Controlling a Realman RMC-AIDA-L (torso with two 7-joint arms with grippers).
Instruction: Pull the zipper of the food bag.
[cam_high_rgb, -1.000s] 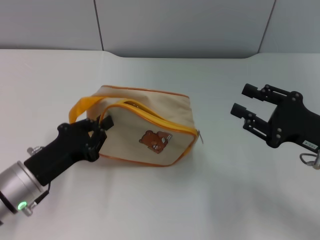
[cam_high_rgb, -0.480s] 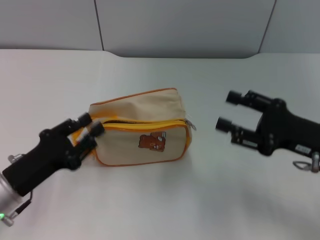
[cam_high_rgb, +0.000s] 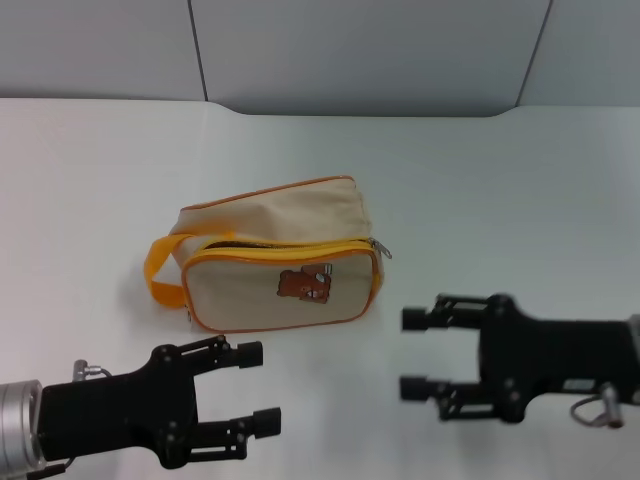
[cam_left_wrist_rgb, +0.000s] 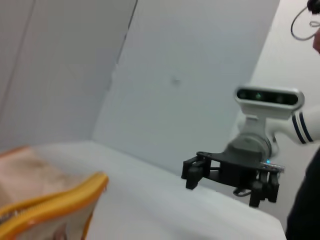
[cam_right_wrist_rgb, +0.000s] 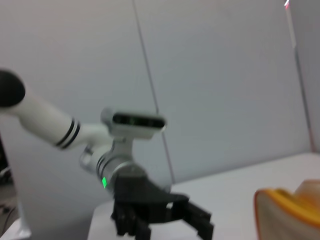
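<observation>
The food bag (cam_high_rgb: 275, 262) stands on the white table, bear picture facing me, yellow loop handle (cam_high_rgb: 160, 272) at its left end. The zipper (cam_high_rgb: 285, 250) runs along its top front edge, with the silver pull tab (cam_high_rgb: 381, 248) at the right end. My left gripper (cam_high_rgb: 258, 388) is open and empty, in front of the bag and clear of it. My right gripper (cam_high_rgb: 410, 353) is open and empty, in front and to the right of the bag. A bag corner shows in the left wrist view (cam_left_wrist_rgb: 47, 202) and in the right wrist view (cam_right_wrist_rgb: 290, 207).
The grey wall (cam_high_rgb: 360, 50) stands behind the table. The left wrist view shows the right gripper (cam_left_wrist_rgb: 225, 175) farther off. The right wrist view shows the left gripper (cam_right_wrist_rgb: 160, 215) farther off.
My left gripper let go of the bag's handle end and drew back toward the front. The bag settled upright. My right gripper moved back toward the front and inward, now pointing left.
</observation>
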